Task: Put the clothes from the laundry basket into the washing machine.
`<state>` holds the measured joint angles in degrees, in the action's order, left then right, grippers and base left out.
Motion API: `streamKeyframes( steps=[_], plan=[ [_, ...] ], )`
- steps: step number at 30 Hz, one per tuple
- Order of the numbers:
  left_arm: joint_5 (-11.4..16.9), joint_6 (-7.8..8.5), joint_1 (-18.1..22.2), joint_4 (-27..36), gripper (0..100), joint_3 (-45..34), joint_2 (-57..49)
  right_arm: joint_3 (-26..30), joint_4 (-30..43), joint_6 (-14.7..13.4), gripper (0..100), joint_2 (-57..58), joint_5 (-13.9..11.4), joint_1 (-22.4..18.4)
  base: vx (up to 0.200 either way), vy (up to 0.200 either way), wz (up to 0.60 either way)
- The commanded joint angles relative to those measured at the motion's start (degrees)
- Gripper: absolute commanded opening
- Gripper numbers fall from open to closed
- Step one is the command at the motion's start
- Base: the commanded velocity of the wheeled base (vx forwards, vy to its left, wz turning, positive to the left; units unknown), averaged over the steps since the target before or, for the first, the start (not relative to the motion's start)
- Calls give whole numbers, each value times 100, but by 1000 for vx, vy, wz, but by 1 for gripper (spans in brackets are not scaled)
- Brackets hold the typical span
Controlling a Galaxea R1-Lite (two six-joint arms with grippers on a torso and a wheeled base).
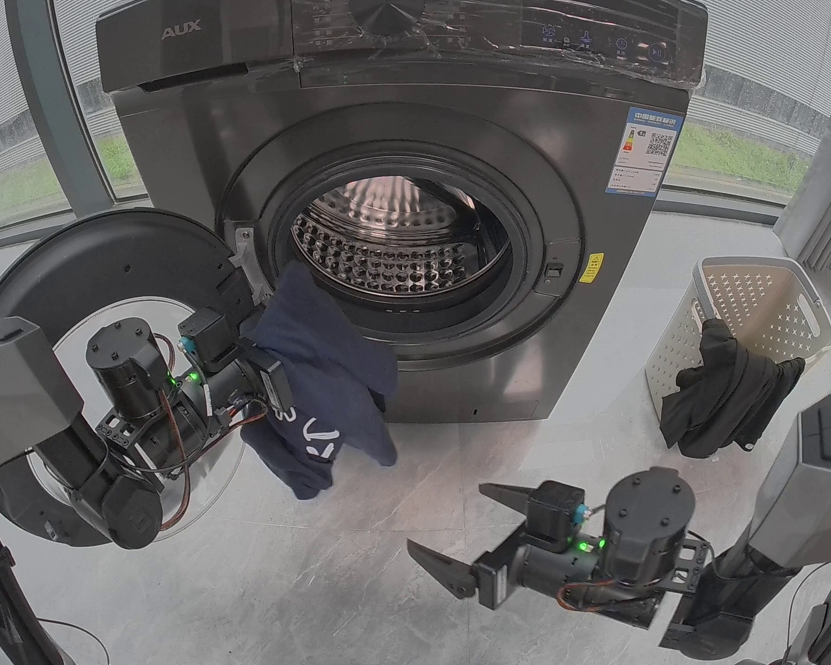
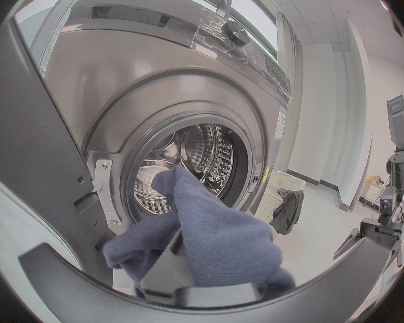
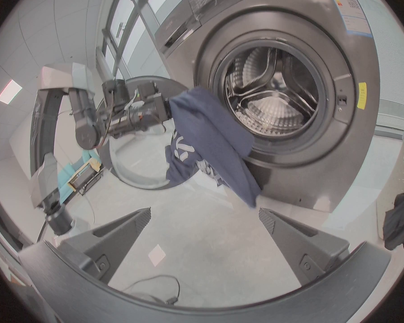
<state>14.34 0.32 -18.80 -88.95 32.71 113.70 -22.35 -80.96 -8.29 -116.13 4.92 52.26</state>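
Navy-blue knit garment hangs pinched in your left gripper at centre-left of the head view, its top fold at the left rim of the open steel drum of the grey washing machine, up-right of that grip, while your right gripper, lower right, gapes empty.

- One washing machine, with one door and one control dial.
- One laundry basket.
- Two garments: one navy garment, one black garment.
- Two stickers on the machine's front: one blue-and-white label, one yellow sticker.
- Two grippers: the left gripper, the right gripper.
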Motion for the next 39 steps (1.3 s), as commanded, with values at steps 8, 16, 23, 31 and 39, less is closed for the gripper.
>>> streamKeyframes(
  steps=[8,16,23,31,39],
  plan=[
    [25,-251,-599,-8,0,-537,-674,424,-342,3,100,908,-79,-1166,0,0,0],
    [87,-251,-581,-17,0,-950,-955,248,-597,3,100,899,-88,-1974,0,0,0],
    [96,-243,-669,-8,0,-1179,-1105,310,-623,3,100,864,-132,-2264,0,0,0],
    [148,-225,-731,-8,0,-1153,-990,319,-623,-15,100,855,-132,-2115,100,0,0],
    [148,-172,-810,-8,0,-1117,-867,345,-623,-32,100,846,-123,-1798,200,0,0]
  ],
)
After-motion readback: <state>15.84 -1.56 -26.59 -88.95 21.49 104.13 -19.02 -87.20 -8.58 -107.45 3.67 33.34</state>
